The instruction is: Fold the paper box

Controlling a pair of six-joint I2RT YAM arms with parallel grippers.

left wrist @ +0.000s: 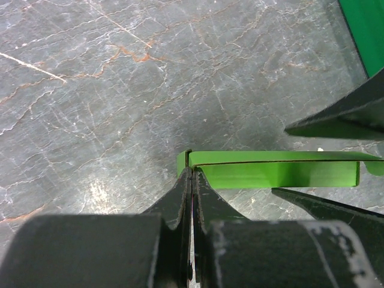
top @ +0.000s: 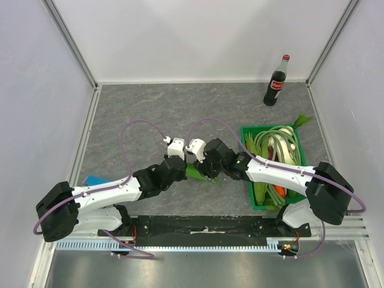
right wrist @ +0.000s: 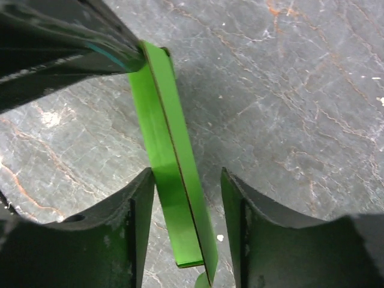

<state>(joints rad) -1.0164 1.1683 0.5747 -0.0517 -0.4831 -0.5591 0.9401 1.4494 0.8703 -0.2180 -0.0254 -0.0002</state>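
Note:
The paper box (top: pixel 195 173) is a flattened lime-green card piece held on edge just above the table between the two arms. My left gripper (top: pixel 178 167) is shut on its left end; in the left wrist view the jaws (left wrist: pixel 192 171) pinch the card's corner and the paper box (left wrist: pixel 276 171) stretches away to the right. My right gripper (top: pixel 210 165) straddles the other end. In the right wrist view the paper box (right wrist: pixel 171 180) passes between the open fingers of my right gripper (right wrist: pixel 187 180), close to the left finger, with a clear gap to the right one.
A green crate (top: pixel 264 126) of vegetables stands at the right, close behind the right arm. A cola bottle (top: pixel 277 81) stands at the back right. A small blue block (top: pixel 95 179) lies by the left arm's base.

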